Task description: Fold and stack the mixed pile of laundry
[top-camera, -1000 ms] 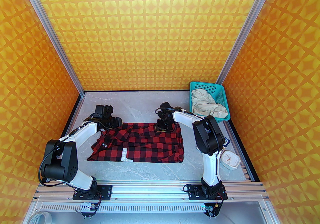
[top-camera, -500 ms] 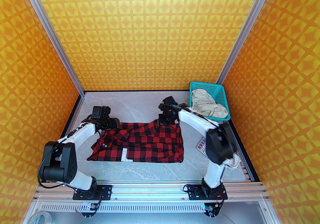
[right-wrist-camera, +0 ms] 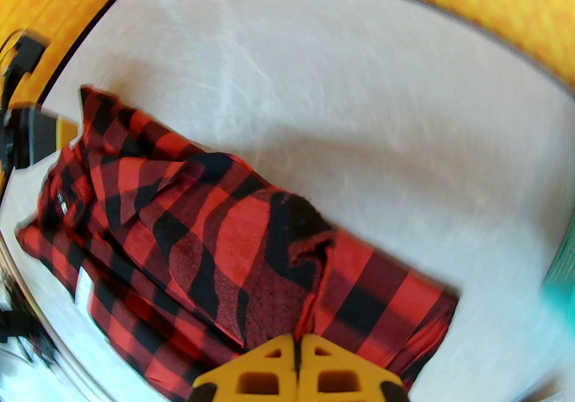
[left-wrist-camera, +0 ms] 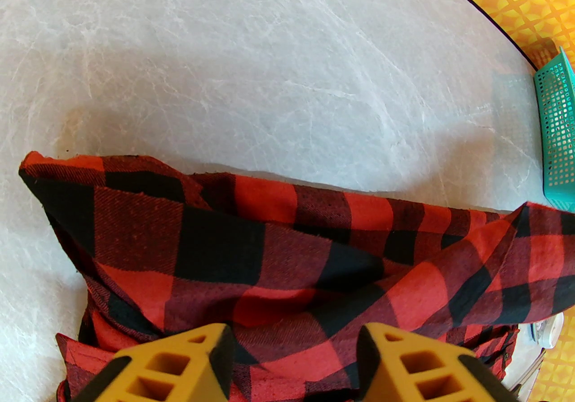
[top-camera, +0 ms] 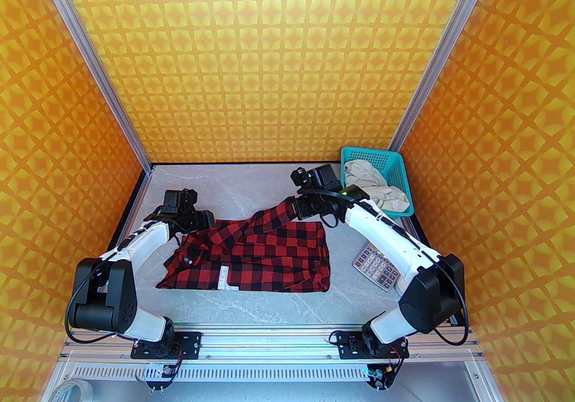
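Right end effector (top-camera: 294,210): clenched on the far edge of the buffalo-check shirt (top-camera: 274,256). In the right wrist view the two yellow fingers (right-wrist-camera: 269,368) meet with a fold of red-and-black cloth pinched between them.
Lifted cloth: from that grip a band of the shirt rises off the desk (top-camera: 251,193) and slopes down leftwards to the rest of the garment.
Left end effector (top-camera: 207,219): released. It sits at the shirt's far left corner, by the collar end. In the left wrist view the fingers (left-wrist-camera: 197,360) stand apart with checked cloth showing in the gap. Whether they press on the cloth I cannot tell.
Buffalo-check shirt, position: spread across the middle of the desk between the two arms. Its near hem lies flat and its left side is rumpled into folds.
White lettering (top-camera: 223,278): on a strip near the shirt's near edge, too small to read.
Cream garment (top-camera: 366,175): crumpled inside the teal basket (top-camera: 368,151), bulging above the rim on the near side.
Teal basket, position: far right corner of the desk, just beyond the right arm's wrist.
Calculator (top-camera: 376,264): flat on the desk to the right of the shirt and apart from it, partly under the right forearm.
Right wrist view: blurred, so only the shirt's checks and the pale desk surface read clearly.
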Controlling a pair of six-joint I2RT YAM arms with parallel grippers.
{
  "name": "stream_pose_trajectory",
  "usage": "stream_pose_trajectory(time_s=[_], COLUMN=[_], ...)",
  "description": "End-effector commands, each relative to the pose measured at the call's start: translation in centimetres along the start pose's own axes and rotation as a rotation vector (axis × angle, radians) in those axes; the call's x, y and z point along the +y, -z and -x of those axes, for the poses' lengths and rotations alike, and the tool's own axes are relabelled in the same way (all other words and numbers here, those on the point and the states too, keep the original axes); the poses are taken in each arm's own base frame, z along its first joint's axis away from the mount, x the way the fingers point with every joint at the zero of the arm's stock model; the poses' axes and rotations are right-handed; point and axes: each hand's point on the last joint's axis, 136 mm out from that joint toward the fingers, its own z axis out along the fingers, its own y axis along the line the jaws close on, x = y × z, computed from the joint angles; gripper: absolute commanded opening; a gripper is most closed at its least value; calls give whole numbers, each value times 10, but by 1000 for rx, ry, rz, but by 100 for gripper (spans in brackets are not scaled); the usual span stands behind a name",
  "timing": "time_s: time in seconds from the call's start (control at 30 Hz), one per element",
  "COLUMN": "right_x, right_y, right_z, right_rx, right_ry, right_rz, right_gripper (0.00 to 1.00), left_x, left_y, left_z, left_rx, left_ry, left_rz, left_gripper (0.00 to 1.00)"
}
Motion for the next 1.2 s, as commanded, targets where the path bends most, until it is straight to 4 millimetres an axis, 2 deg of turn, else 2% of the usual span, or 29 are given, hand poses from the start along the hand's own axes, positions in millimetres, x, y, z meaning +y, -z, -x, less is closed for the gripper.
stream_pose_trajectory(time_s=[0.0, 0.13, 0.23, 0.4, 0.6, 0.67, 0.77, 0.9, 1.03, 1.1, 1.17], right_x=[7, 23, 35, 54, 83, 97, 108, 108, 90, 84, 82], right_y=[24, 41, 48, 61, 104, 116, 118, 110, 97, 93, 91], right_z=[41, 52, 50, 46, 50, 43, 22, -23, -59, -69, -76], right_rx=[-192, -366, -450, -521, -677, -708, -685, -581, -446, -396, -351], right_ry=[357, 737, 975, 1200, 1379, 1412, 1412, 1353, 1278, 1252, 1221], right_rz=[-17, -31, -50, -13, 19, 76, 144, 168, 112, 105, 119], right_gripper=[0, 0, 0, 0, 0, 0, 0, 1, 41, 50, 53], left_x=[1, 1, 1, 4, 15, 17, 22, 28, 31, 30, 29], left_y=[2, 3, 5, 9, 24, 31, 39, 46, 49, 49, 50], left_z=[-4, -1, 4, 11, 23, 28, 32, 35, 38, 39, 41], left_rx=[13, 1, -14, -30, -68, -85, -103, -118, -120, -121, -125], left_ry=[-5, 4, 14, 27, 51, 56, 65, 79, 83, 83, 84], left_rz=[-13, -19, -24, -25, -12, -8, 0, 11, 17, 17, 13], left_gripper=[50, 50, 51, 50, 50, 50, 50, 51, 50, 51, 51])
